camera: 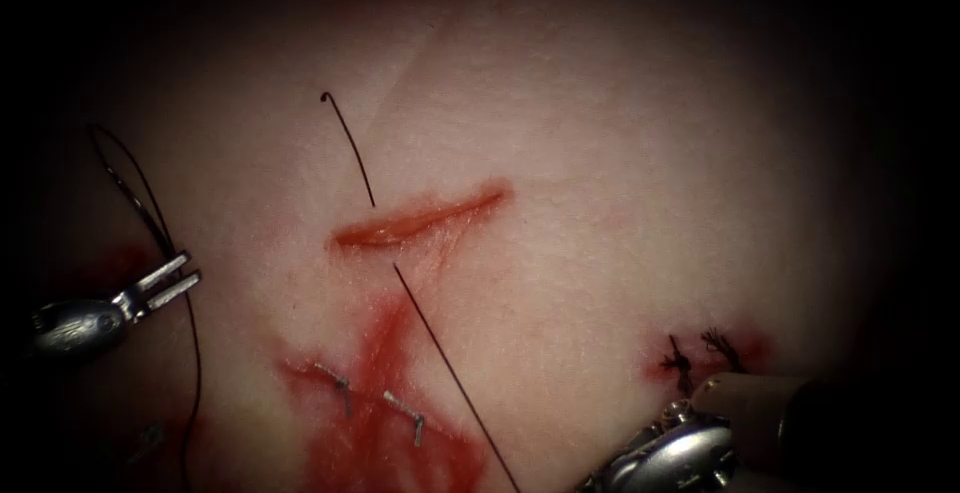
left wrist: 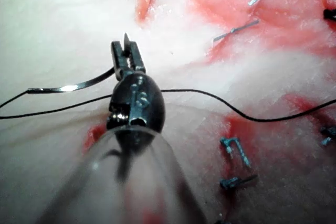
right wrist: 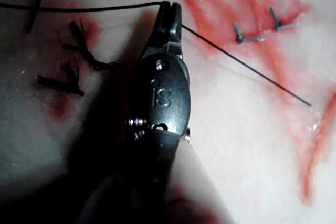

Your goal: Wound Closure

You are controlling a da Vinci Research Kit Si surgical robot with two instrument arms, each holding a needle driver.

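The cut (camera: 420,221) lies open across the middle of the tissue. Black thread (camera: 440,348) crosses it: a short free end (camera: 325,96) rests above, and the long strand runs down to the right. My right tool (right wrist: 170,11) is shut on that strand; its wrist (camera: 670,453) sits low, right of the cut. Far left of the cut, my left tool (camera: 170,278) (left wrist: 126,51) is shut on the curved needle (camera: 125,178) (left wrist: 68,86) near one end. The needle is out of the tissue, with more thread (left wrist: 236,111) trailing behind the tool.
Knotted grey-blue stitches sit in a patch of red fluid (camera: 385,443) below the cut. Two old black knots (camera: 680,358) (camera: 720,348) with cut ends lie on the right, close to the right tool's shaft (camera: 760,403).
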